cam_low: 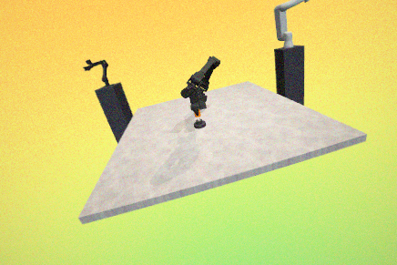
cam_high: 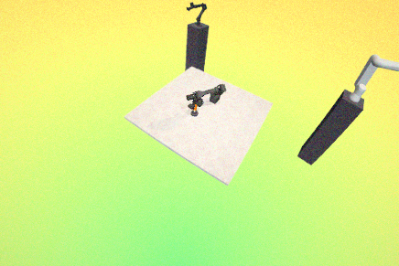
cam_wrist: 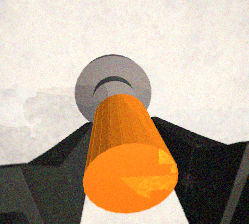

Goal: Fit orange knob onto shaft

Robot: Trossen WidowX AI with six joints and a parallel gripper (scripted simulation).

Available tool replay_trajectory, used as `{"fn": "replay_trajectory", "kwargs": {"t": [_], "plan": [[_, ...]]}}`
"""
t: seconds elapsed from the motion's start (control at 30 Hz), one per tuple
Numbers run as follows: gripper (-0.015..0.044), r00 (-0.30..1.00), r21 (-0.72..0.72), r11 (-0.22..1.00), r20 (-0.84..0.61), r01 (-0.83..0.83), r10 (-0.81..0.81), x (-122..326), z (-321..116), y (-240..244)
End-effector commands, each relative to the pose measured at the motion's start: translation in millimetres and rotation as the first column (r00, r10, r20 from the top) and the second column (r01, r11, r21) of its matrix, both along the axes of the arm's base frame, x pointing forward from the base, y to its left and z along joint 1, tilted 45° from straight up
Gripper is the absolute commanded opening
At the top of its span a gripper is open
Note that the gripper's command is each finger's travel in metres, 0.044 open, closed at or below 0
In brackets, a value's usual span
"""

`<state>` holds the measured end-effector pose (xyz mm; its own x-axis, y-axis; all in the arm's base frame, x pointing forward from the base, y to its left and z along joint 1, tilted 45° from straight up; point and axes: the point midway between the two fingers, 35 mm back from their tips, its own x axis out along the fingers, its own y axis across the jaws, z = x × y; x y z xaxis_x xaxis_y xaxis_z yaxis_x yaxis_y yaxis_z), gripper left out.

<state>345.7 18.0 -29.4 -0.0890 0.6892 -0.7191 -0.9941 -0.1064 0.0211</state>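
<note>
The orange knob point(cam_high: 196, 108) point(cam_low: 198, 114) point(cam_wrist: 127, 172) is held between the fingers of my gripper point(cam_high: 196, 105) point(cam_low: 198, 110) point(cam_wrist: 122, 125), which is shut on it. The dark grey round pedestal point(cam_high: 194, 113) point(cam_low: 199, 125) point(cam_wrist: 86, 86) stands on the table under the knob. In the exterior view a small pale piece of the silver shaft point(cam_low: 198, 119) shows between knob and pedestal, so the knob is above the pedestal. In the wrist view the knob's far end overlaps the pedestal's near part. The knob's hole and the shaft's flat side are hidden.
The pale square table point(cam_high: 220, 147) point(cam_low: 273, 137) carries the pedestal and my arm. Off its edges stand two dark pillars, one with a small black arm point(cam_high: 201, 12) point(cam_low: 106, 71), the other with a light grey arm point(cam_high: 366, 71) point(cam_low: 280, 24).
</note>
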Motion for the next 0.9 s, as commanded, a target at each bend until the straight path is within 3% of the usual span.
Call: {"fn": "replay_trajectory", "kwargs": {"t": [0.0, 0.87], "plan": [[0.0, 1.0, 0.007, 1.0, -0.015, 0.001, -0.001, -3.7, -11.9, 10.3], [0.0, 1.0, 0.008, 1.0, -0.01, -0.004, 0.004, -3.7, -12.6, 12.5]]}}
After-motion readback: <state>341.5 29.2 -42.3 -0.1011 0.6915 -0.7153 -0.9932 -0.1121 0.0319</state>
